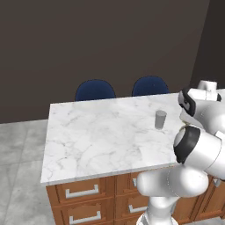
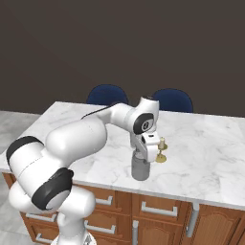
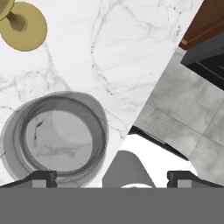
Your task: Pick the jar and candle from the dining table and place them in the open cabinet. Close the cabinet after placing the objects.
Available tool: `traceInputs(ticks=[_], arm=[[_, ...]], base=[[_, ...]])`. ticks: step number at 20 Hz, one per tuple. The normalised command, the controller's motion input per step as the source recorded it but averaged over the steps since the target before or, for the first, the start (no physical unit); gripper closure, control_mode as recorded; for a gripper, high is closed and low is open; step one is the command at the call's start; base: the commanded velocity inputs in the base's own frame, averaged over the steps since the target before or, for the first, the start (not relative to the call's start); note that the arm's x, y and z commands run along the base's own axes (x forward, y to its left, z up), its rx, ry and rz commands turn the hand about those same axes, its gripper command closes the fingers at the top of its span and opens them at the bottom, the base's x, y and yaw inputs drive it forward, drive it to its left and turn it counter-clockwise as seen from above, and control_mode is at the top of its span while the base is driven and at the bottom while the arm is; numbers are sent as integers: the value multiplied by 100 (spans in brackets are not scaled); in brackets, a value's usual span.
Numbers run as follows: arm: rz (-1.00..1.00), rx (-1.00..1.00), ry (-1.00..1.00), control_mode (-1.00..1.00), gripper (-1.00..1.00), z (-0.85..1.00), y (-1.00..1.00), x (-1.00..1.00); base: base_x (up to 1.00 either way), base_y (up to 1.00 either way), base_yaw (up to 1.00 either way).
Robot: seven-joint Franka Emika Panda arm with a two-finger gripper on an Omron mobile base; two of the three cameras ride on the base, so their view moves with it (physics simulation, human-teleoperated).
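The grey translucent jar stands upright on the white marble dining table, near its right part. In the right base view my gripper hangs just above the jar, pointing down. From the hand view the jar lies low and left, under the left fingertip, so it is off-centre between the jaws. My gripper is open and holds nothing. The candle on its brass holder stands just beyond the jar; its round gold base appears top left. The cabinet is in view at the top right of the hand view.
Two dark blue chairs stand behind the table's far edge. Brown drawers with silver handles run under the top. The table's near edge and grey tiled floor lie close to the jar.
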Motion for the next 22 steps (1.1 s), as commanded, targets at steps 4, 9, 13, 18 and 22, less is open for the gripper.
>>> traceInputs(ticks=[4,9,13,18,22], arm=[[0,0,0,-100,-100,-6,0,9],[0,0,0,-100,-100,-9,0,6],[0,0,0,-100,-100,-8,-1,4],[0,0,0,-100,-100,-6,-5,3],[0,0,0,-100,-100,-2,-7,3]], base=[[0,0,0],[0,0,0],[0,0,0],[0,0,0],[0,0,0]])
